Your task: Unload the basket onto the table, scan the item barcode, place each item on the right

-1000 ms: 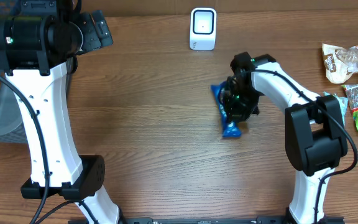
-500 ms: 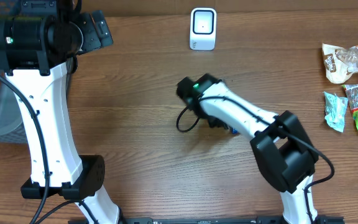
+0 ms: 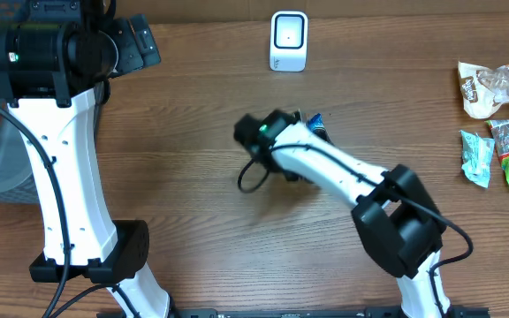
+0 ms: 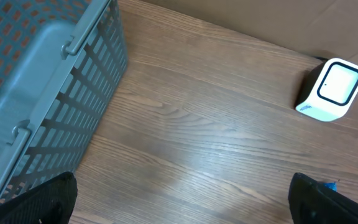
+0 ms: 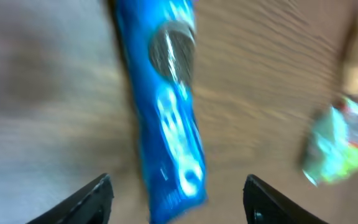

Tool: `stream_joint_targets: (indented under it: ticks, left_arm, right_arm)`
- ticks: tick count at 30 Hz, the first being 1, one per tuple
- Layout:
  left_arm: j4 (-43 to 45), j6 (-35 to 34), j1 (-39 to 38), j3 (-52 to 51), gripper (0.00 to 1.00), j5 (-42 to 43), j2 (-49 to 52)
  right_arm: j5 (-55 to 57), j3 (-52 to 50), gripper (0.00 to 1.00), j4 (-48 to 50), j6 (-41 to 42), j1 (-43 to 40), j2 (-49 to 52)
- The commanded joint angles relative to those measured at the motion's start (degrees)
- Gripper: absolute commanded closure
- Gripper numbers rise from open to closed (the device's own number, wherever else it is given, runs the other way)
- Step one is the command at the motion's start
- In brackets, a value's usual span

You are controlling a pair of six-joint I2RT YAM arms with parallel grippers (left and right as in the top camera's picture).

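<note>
- Table (image 3: 193, 132): the packet (image 5: 166, 106) lies flat near its middle; the scanner (image 3: 288, 40) stands at the far edge, well apart from the packet and a little left of it in the overhead view.
- Right arm (image 3: 334, 168): stretched in over the packet and by far the nearer one; it hides all but one blue end of the packet from above.
- Left arm (image 3: 60, 159): parked at the far left by the basket (image 4: 36, 93); the left gripper (image 4: 188, 200) is spread wide and holds nothing.
- Packet: in the blurred right wrist view its long axis runs away from the camera, slightly tilted, straight down the gap.
- Right gripper (image 5: 179, 196): jaws parted and released; each finger (image 5: 92, 199) stands clear of the packet's sides; closing would pinch its narrow width, which I judge the grip needed to carry it towards the scanner.
</note>
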Motion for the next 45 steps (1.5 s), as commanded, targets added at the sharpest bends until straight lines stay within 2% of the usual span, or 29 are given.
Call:
stream_joint_targets:
  ticks: [1,3,4,6,11,14,19,25,28,31,33,39,45]
  left_arm:
    - [-0.09,0.44,0.09,0.02,0.0,-0.76,-0.24]
    - [-0.09,0.44,0.09,0.02,0.0,-0.76,-0.24]
    - [-0.09,0.44,0.09,0.02,0.0,-0.76,-0.24]
    - [-0.09,0.44,0.09,0.02,0.0,-0.76,-0.24]
    - [-0.09,0.44,0.09,0.02,0.0,-0.76,-0.24]
    - [-0.09,0.44,0.09,0.02,0.0,-0.76,-0.24]
    - [-0.09,0.44,0.09,0.02,0.0,-0.76,-0.24]
    - [-0.09,0.44,0.09,0.02,0.0,-0.76,-0.24]
    - [-0.09,0.44,0.09,0.02,0.0,-0.76,-0.24]
    - [-0.09,0.44,0.09,0.02,0.0,-0.76,-0.24]
    - [-0.09,0.44,0.09,0.02,0.0,-0.76,-0.24]
    - [-0.09,0.44,0.09,0.02,0.0,-0.76,-0.24]
    - [-0.09,0.44,0.09,0.02,0.0,-0.76,-0.24]
  right_arm:
    - [-11.02,1.53,0.39,6.34,-14.4,-5.35,-1.51]
    - [-15.78,0.85,0.48,11.56,-19.23,-7.72,-1.38]
    - [-17.59,0.44,0.49,14.01,-21.14,-9.01,-1.25]
    - [-18.32,-0.17,0.53,17.53,-21.97,-11.32,-1.11]
    - [-23.26,-0.66,0.71,20.79,-24.22,-15.19,-1.11]
    - [-27.15,-1.57,0.71,21.38,-25.81,-16.09,-1.11]
    - [-32.15,-4.5,0.56,22.71,-29.53,-16.15,-1.11]
    - [-33.29,-7.8,0.55,24.79,-29.83,-16.5,-1.11]
    - [-33.29,-8.31,0.62,25.55,-29.81,-16.96,-1.11]
    - [-33.38,-8.17,0.85,25.75,-29.77,-17.11,-1.11]
    - [-34.93,-7.96,0.96,25.51,-29.59,-17.11,-1.16]
    - [-47.93,-4.44,0.96,21.66,-29.64,-17.73,-1.77]
    - [-72.57,2.21,0.93,13.6,-31.89,-21.81,-1.77]
